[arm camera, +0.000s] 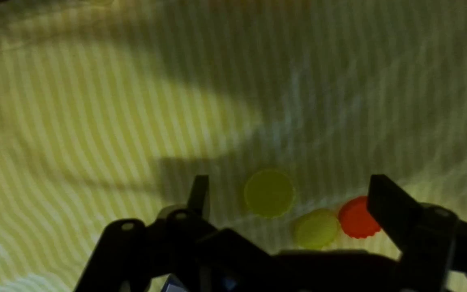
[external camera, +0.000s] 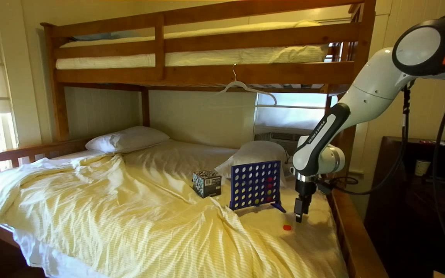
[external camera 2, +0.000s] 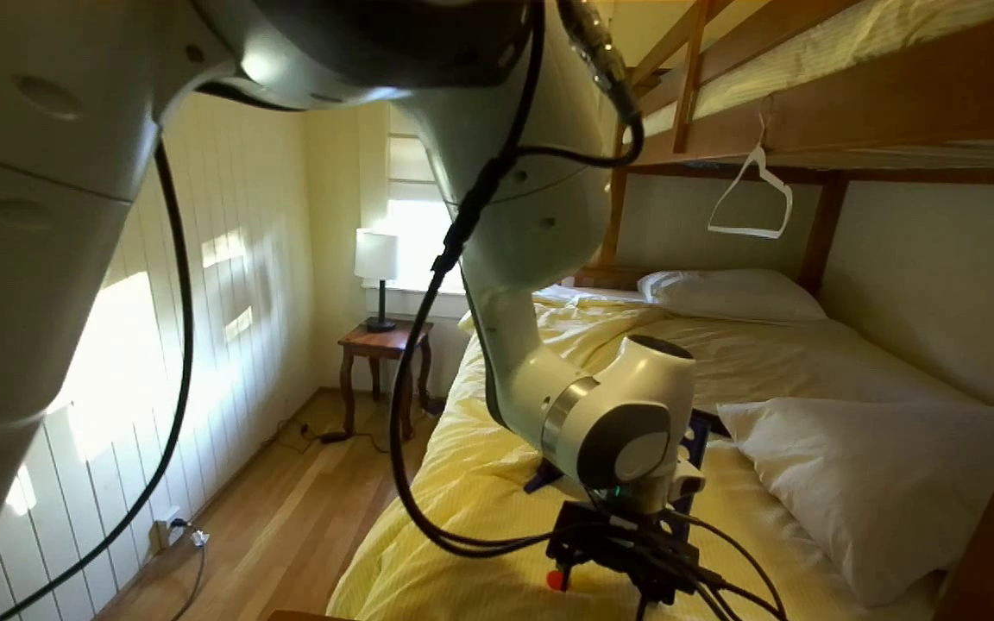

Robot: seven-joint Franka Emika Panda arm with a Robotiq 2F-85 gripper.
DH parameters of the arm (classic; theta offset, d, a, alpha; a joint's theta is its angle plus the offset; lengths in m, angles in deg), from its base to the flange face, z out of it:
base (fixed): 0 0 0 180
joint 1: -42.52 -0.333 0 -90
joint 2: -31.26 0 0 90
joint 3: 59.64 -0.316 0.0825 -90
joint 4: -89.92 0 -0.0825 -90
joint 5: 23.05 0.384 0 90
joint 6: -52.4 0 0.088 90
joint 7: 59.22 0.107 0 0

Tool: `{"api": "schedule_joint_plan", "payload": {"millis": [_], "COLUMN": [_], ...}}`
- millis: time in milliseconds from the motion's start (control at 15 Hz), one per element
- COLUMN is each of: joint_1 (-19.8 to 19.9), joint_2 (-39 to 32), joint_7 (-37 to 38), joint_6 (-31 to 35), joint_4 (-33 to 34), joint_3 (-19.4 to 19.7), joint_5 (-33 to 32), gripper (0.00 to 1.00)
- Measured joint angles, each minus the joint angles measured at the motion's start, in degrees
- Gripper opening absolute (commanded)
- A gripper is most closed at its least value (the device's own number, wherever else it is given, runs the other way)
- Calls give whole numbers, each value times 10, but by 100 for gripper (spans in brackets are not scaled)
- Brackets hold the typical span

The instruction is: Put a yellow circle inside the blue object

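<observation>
A yellow disc (arm camera: 269, 193) lies flat on the striped bedding, between the fingers in the wrist view and nearer the left one. Another yellow disc (arm camera: 317, 229) and a red disc (arm camera: 358, 217) lie beside it; the right finger partly covers the red one. My gripper (arm camera: 289, 180) is open and empty above them. In an exterior view the gripper (external camera: 299, 217) points down close to the bed, right of the blue grid (external camera: 255, 165). The grid stands upright with several red and yellow discs in its right-hand columns. The arm mostly hides the grid (external camera 2: 697, 431) in an exterior view.
A dark patterned box (external camera: 207, 184) stands left of the grid. A white pillow (external camera: 259, 154) lies behind the grid. A grid foot (external camera: 278, 207) sticks out toward the gripper. The wooden bed rail (external camera: 355, 235) runs along the right. A hanger (external camera: 238, 84) hangs from the upper bunk.
</observation>
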Motion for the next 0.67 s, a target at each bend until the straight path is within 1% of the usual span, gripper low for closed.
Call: {"api": "schedule_joint_plan", "payload": {"millis": [133, 200, 267, 333, 400, 533, 600, 667], "joint_1": [8, 13, 17, 22, 26, 32, 34, 36], "joint_2": [-10, -15, -18, -21, -24, -28, -29, -30], "joint_7": [-12, -18, -24, -30, -34, -43, -47, -50], "joint_6": [1, 2, 4, 6, 6, 11, 13, 14], "joint_4": [8, 12, 15, 17, 20, 23, 23, 24], "joint_3": [-7, -11, -15, -18, -21, -26, -28, -30], "joint_5": [0, 0, 0, 0, 0, 1, 1, 1], "gripper": [100, 93, 74, 68, 68, 54, 56, 54]}}
